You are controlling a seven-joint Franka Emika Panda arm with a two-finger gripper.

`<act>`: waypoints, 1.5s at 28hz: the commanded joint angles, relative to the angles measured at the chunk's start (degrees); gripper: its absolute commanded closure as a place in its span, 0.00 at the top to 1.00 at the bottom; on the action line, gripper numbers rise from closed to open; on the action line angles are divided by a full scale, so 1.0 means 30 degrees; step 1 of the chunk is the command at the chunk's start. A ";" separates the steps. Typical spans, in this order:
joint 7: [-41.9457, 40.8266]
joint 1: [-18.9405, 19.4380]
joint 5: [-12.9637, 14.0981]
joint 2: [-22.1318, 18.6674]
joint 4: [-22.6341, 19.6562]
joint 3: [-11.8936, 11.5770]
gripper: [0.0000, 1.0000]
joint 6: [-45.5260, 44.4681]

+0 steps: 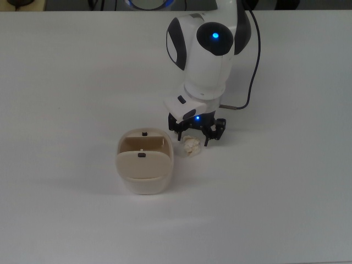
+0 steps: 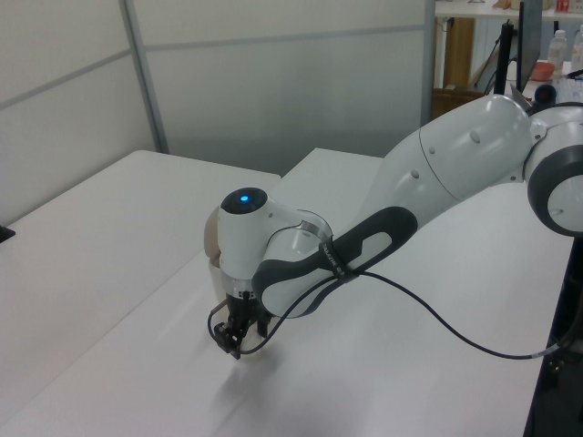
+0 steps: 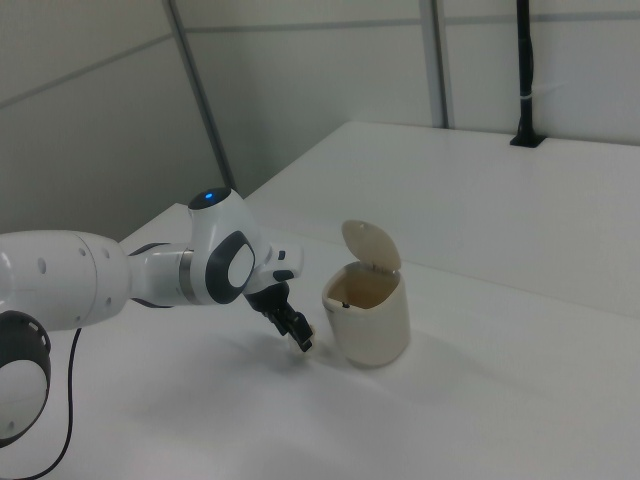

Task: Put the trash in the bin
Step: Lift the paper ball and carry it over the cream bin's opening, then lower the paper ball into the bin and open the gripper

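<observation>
A broad white table (image 1: pixel 66 71) carries the whole scene, with both task things sitting near its middle, well away from every edge. The white Franka arm with dark grey joint bands and a blue status light (image 1: pixel 206 49) reaches down over it from the top view's far edge. Its black two-finger pincer (image 1: pixel 196 135) hangs low with its fingers spread, one on either side of the trash and not closed on it.

The small cream plastic bin with rounded corners (image 1: pixel 144 168) stands upright, its swing flap lid tipped open in the right view, its mouth exposed. Just beside it, on the top view's right, lies the small crumpled off-white paper wad (image 1: pixel 191 146), resting on the table and apart from the bin wall.

The step in hand appears to be the grasp. To do it well, the pincer should likely settle until its tips nearly meet the table, keep the wad centred between the fingers, and close gently, since so light and lumpy a thing could squirt aside. The finger nearest the bin needs room, lest it nudge the wall.

No brand, label or writing can be read anywhere.
</observation>
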 commanded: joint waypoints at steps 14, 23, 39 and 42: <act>0.0006 -0.0104 -0.0509 -0.0759 0.0067 -0.0259 0.41 0.0711; -0.3708 -0.0397 0.0103 -0.2779 0.0038 -0.0259 0.41 -0.2680; -0.8141 -0.2418 0.3153 -0.5010 0.1970 -0.0377 0.41 -0.7056; -0.8111 -0.2654 0.3182 -0.4980 0.2001 -0.0435 0.41 -0.5534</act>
